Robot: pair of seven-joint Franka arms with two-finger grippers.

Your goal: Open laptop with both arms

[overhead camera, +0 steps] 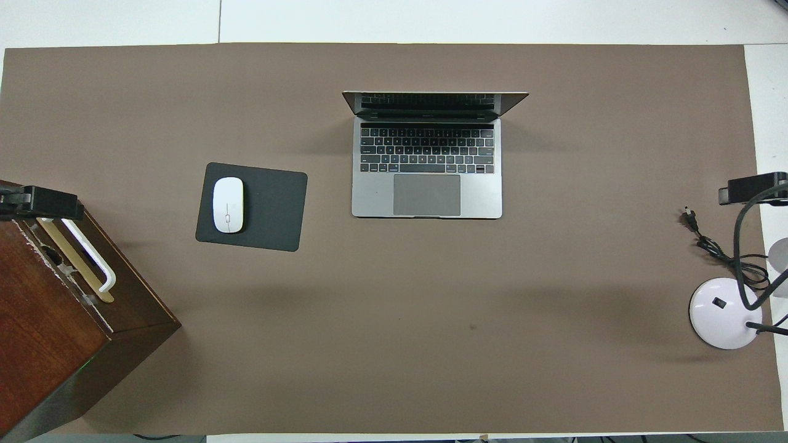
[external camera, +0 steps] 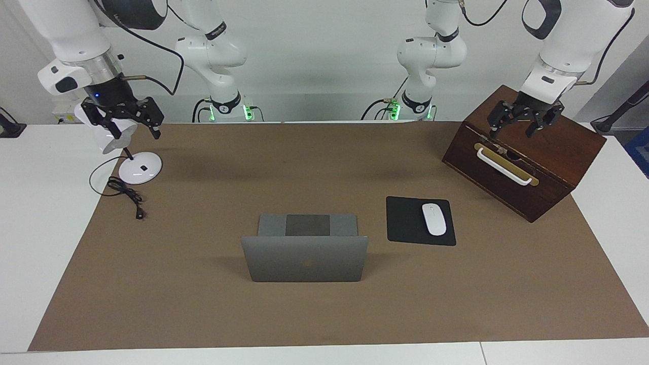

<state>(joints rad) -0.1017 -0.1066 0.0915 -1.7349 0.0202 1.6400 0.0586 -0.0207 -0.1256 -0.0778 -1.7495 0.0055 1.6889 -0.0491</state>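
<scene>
Laptop (external camera: 304, 258) stands open mid-table, lid upright, screen facing the robots; beside it, toward the left arm's end, a mouse pad (external camera: 420, 221). Left gripper (external camera: 525, 120) hangs over the wooden box (external camera: 527, 157), jaws spread, empty. Right gripper (external camera: 122, 115) hangs over the desk lamp (external camera: 133, 163), jaws spread, empty, partly covering the lamp head. Overhead view cuts off both grippers at the frame edges
</scene>
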